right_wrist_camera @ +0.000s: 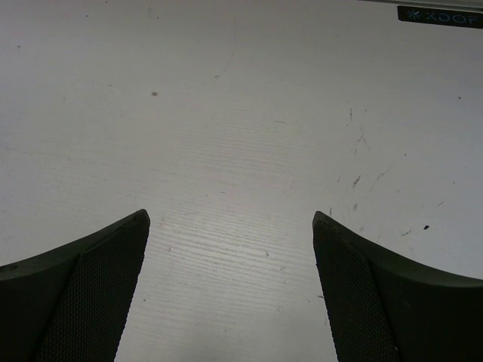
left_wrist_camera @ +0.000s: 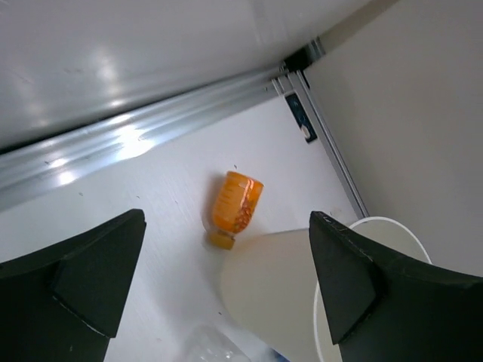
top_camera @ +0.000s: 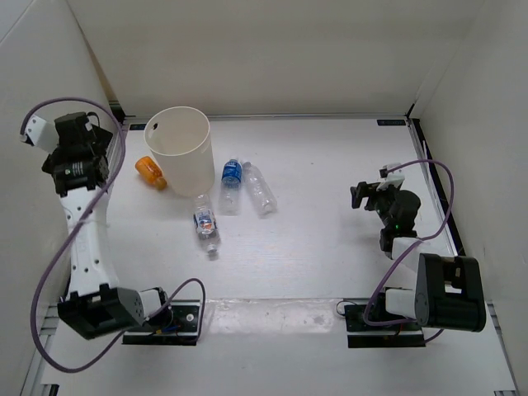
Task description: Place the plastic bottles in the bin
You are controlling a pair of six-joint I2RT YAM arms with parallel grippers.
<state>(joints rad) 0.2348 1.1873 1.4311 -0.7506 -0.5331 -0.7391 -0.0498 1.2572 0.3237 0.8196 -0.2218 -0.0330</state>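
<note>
No bottle is in the upright bin (top_camera: 179,148) yet; all four lie on their sides near it. The orange bottle (left_wrist_camera: 235,202) rests just beside the bin's left wall. The blue-labelled bottle (top_camera: 231,177), unlabelled bottle (top_camera: 261,191) and red-and-blue-labelled bottle (top_camera: 206,223) lie off its right. The left gripper (left_wrist_camera: 226,220) hangs above, jaws wide, with the orange bottle framed between its fingers but well below, likely lining up a first pick. The right gripper (right_wrist_camera: 230,249), equally wide, faces only the table (top_camera: 330,247), well apart from the bin.

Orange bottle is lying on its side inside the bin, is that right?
No. The orange bottle lies on its side on the table, just outside the bin on its left, not inside it. The top view shows this.
</note>
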